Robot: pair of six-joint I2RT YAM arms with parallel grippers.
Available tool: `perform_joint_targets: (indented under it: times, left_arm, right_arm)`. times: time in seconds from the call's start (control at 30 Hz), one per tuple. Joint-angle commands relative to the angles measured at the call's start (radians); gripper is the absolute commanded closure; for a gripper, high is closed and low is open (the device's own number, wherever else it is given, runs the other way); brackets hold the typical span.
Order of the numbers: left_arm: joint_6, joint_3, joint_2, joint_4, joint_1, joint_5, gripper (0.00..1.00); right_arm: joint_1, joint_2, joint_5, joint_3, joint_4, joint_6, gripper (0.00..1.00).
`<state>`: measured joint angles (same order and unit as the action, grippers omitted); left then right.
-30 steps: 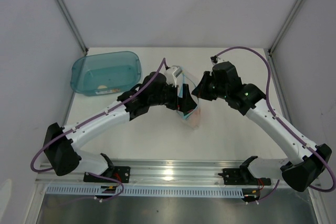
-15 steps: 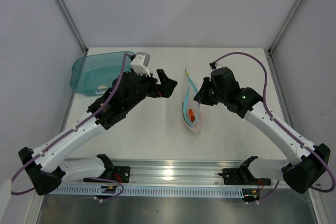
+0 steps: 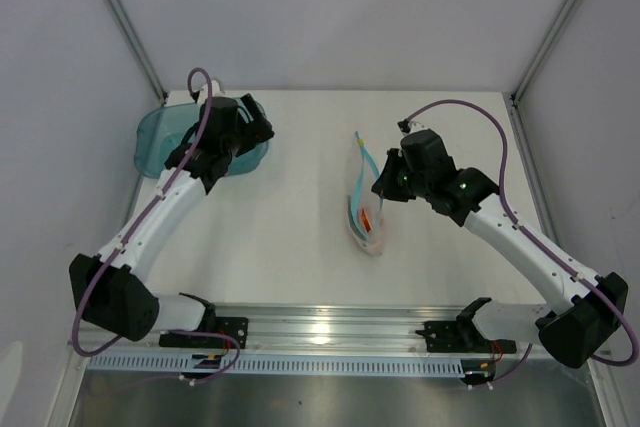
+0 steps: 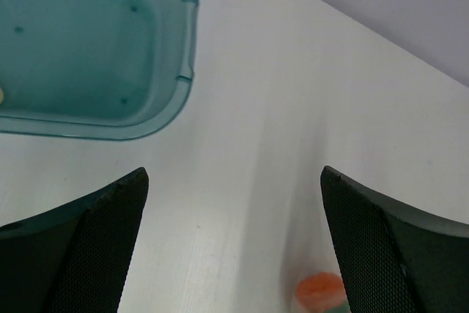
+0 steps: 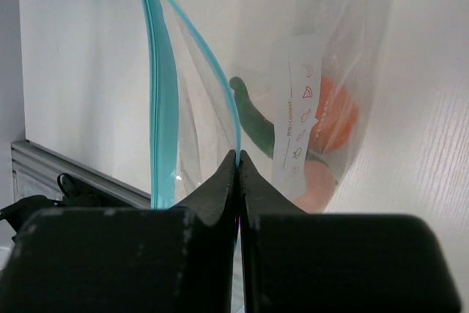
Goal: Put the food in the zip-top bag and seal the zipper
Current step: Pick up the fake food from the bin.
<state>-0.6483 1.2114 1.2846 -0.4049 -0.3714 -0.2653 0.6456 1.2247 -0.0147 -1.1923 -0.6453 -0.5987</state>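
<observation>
The right claw [image 5: 239,157] is pinching one side of the blue zipper [image 5: 163,93] of the bag [image 3: 365,217], which is lying near the middle of the counter [image 3: 300,247]. An orange fruit [image 5: 338,111] and a green vegetable [image 5: 253,119] are sitting inside it. The left claw [image 4: 234,181] is hovering wide open by the teal tub [image 4: 80,42] at the far left corner.

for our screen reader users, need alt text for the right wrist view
The right claw pinches one lip of the clear zip-top bag, whose light-blue zipper gapes open. Inside lie a green vegetable and an orange fruit, beside a white label.
</observation>
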Motion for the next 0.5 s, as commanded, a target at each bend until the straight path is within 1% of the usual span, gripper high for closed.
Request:
perform_joint_targets:
  times: [0.0,0.07,0.17,0.23,0.33,0.43,0.47]
  left_arm:
    - [-0.065,0.085,0.090,-0.044,0.066,0.008,0.00]
    - [-0.085,0.102,0.136,-0.055,0.110,-0.011,0.01]
    - [-0.164,0.112,0.173,-0.058,0.175,0.001,0.00]
    - [-0.186,0.117,0.212,-0.045,0.204,0.009,0.01]
    - [-0.224,0.169,0.289,-0.049,0.264,0.017,0.01]
    - [-0.295,0.307,0.393,-0.139,0.327,0.037,0.01]
    - [-0.304,0.339,0.421,-0.214,0.338,0.037,0.00]
  right_arm:
    - [-0.006,-0.005,-0.011,-0.001,0.029,0.031,1.00]
    - [-0.011,-0.002,-0.005,0.002,0.027,0.036,1.00]
    - [-0.018,-0.001,0.002,0.007,0.032,0.042,1.00]
    - [-0.021,-0.002,0.022,0.003,0.033,0.043,1.00]
    - [-0.023,-0.007,0.042,0.000,0.035,0.050,1.00]
    - [-0.027,-0.005,0.044,0.000,0.033,0.060,1.00]
    - [-0.030,-0.004,0.045,0.002,0.035,0.065,1.00]
